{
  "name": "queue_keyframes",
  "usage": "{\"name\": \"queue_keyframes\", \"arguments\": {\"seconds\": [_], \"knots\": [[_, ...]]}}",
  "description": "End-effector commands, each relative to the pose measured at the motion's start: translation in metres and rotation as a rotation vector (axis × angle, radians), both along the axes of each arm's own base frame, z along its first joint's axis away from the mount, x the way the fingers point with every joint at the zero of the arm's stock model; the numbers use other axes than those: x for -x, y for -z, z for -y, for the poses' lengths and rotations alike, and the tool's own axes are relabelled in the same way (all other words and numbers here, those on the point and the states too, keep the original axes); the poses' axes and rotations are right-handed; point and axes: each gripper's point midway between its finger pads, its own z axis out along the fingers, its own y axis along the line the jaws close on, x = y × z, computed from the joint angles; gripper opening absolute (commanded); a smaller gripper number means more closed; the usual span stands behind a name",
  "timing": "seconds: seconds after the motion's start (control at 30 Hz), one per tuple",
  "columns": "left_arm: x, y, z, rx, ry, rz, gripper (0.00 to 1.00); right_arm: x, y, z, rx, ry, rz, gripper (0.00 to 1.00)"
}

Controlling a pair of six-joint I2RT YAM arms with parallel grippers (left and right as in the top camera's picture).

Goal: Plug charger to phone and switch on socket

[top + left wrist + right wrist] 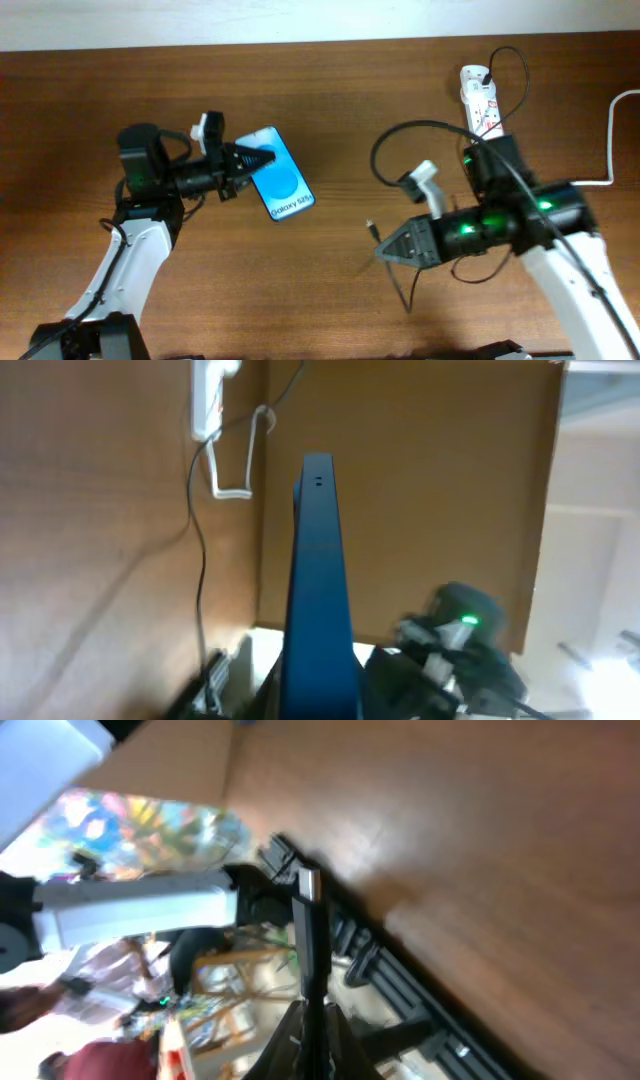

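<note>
My left gripper (243, 158) is shut on the phone (277, 182), a slim blue-screened handset with black "Galaxy S25" text, held above the table at centre left. In the left wrist view the phone (318, 600) shows edge-on between the fingers. My right gripper (385, 250) is shut on the charger (371, 228), a thin black cable whose small plug tip sticks out toward the phone. In the right wrist view the charger tip (307, 890) stands up from the closed fingers (312, 1020). The socket (480, 100), a white power strip with red-marked switches, lies at the back right.
A thick white cord (612, 140) runs off the right side of the table. The black cable loops (400, 135) over the table between the socket and my right arm. In the left wrist view the socket (208, 400) and cable lie at the far left.
</note>
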Motion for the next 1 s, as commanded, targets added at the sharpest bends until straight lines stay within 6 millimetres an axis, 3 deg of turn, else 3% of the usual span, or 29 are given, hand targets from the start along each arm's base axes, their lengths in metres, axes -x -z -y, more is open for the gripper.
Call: {"name": "queue_keyframes", "arguments": {"seconds": [0.0,0.2,0.33,0.53,0.97], "knots": [[-0.005,-0.016,-0.005,0.009,-0.010,0.060,0.00,0.021,0.003,-0.021,-0.153,-0.089,-0.072,0.04],[-0.002,-0.019,-0.003,0.016,0.016,0.080,0.00,0.025,0.004,-0.042,-0.184,-0.191,0.034,0.04],[0.009,-0.030,0.000,0.030,0.095,0.161,0.00,0.023,0.005,-0.058,-0.198,-0.227,0.039,0.04],[0.015,-0.032,0.001,0.039,0.130,0.166,0.00,0.022,0.011,-0.086,-0.216,-0.283,0.029,0.05],[0.012,-0.031,0.000,0.034,0.111,0.166,0.00,-0.006,0.015,-0.102,-0.199,-0.202,0.036,0.05]]}}
